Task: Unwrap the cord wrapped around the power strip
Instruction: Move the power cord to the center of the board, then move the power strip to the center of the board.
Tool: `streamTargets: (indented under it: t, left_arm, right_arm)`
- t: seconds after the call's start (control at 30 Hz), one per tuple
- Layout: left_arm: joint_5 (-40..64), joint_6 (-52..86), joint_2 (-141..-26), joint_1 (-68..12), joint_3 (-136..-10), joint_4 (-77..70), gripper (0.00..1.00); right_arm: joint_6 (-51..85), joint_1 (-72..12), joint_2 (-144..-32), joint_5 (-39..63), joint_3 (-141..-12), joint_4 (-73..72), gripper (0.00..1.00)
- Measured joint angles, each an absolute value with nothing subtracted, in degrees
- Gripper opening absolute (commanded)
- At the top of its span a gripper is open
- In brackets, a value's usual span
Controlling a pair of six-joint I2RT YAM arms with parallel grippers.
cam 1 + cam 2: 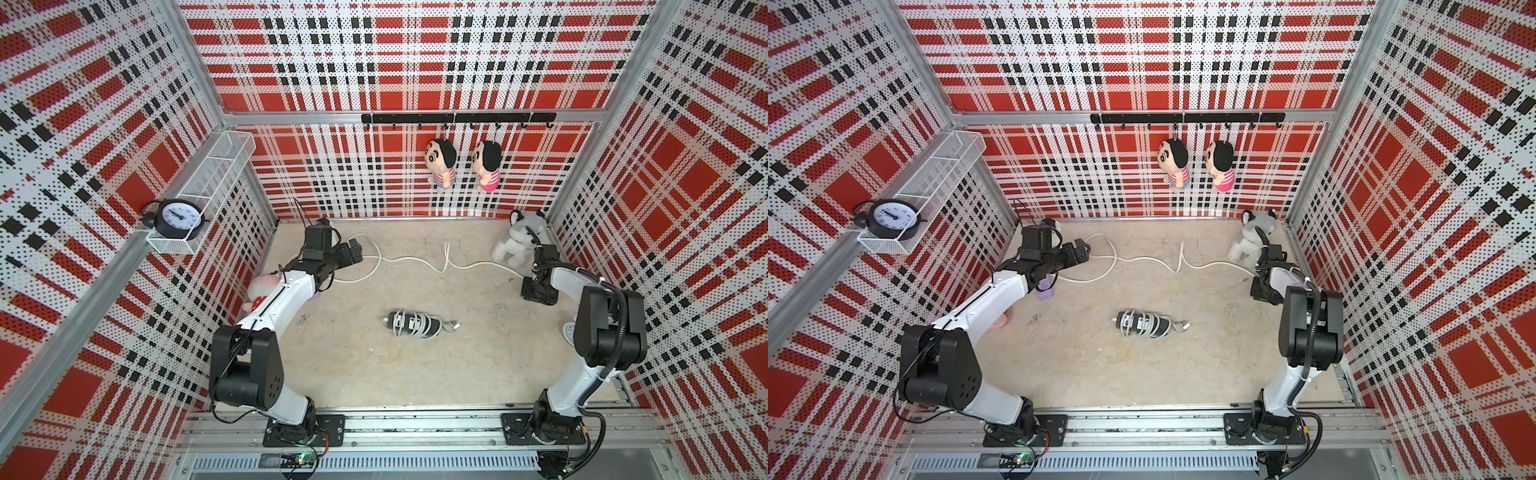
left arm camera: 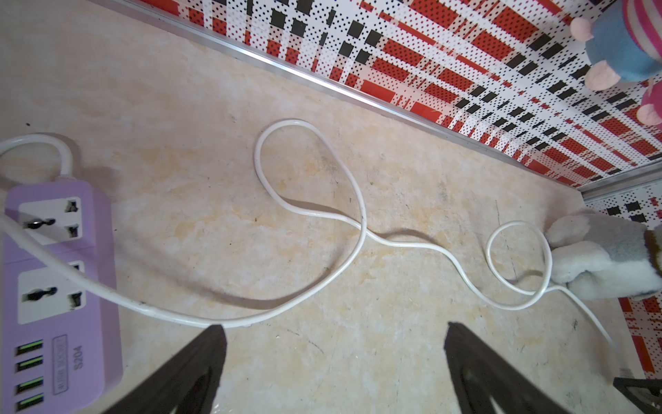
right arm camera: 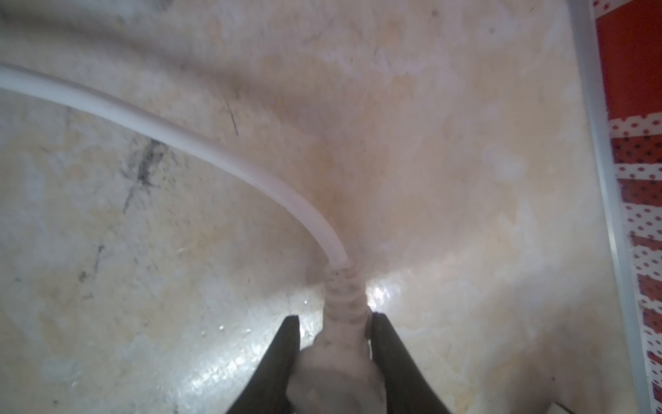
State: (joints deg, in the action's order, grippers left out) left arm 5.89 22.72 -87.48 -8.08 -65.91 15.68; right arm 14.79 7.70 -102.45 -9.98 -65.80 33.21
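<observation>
At desk's right edge, right gripper (image 3: 333, 319) pinches plug (image 3: 336, 358) — likely to draw cord (image 2: 404, 244) clear of purple power strip (image 2: 96, 233) at far-left corner. Left gripper (image 2: 333, 326) wide open, empty, above cord. Black power strip (image 1: 411, 324) mid-desk — wrapped.

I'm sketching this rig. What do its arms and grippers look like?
The left arm and right arm have white links between bulky black joint housings. A thin black cable runs along the left; a ribbed black hose loops over the right. The left gripper and right gripper have black tapering fingers.
</observation>
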Motion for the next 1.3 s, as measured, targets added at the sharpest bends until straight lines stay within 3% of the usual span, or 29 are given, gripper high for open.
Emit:
streamTargets:
  t: [0.1,0.2,0.43,0.8,1.07,1.3]
  left_arm:
    - [4.0,22.6,-87.2,-7.4,-65.9,16.3,0.98]
    - [-0.1,22.4,-87.2,-5.8,-66.0,18.1,0.98]
    - [-11.6,22.6,-90.5,0.4,-66.0,22.8,0.98]
    - [-12.9,25.0,-99.3,1.8,-60.7,21.4,0.99]
    - [-13.2,25.3,-105.8,1.5,-63.7,20.3,0.77]
    - [-13.1,25.4,-110.1,-0.9,-68.5,19.8,0.67]
  right_arm:
    - [14.9,7.7,-102.3,-9.4,-66.7,32.4,0.70]
    - [14.8,7.6,-101.3,-8.1,-66.7,32.8,0.77]
    - [15.0,4.0,-92.7,-4.5,-66.4,33.2,0.77]
    - [15.5,-5.8,-91.5,3.9,-66.4,33.1,0.73]
    - [15.5,-5.9,-89.6,5.0,-64.7,33.1,0.73]
    - [15.5,-5.9,-89.2,4.9,-63.6,33.3,0.73]
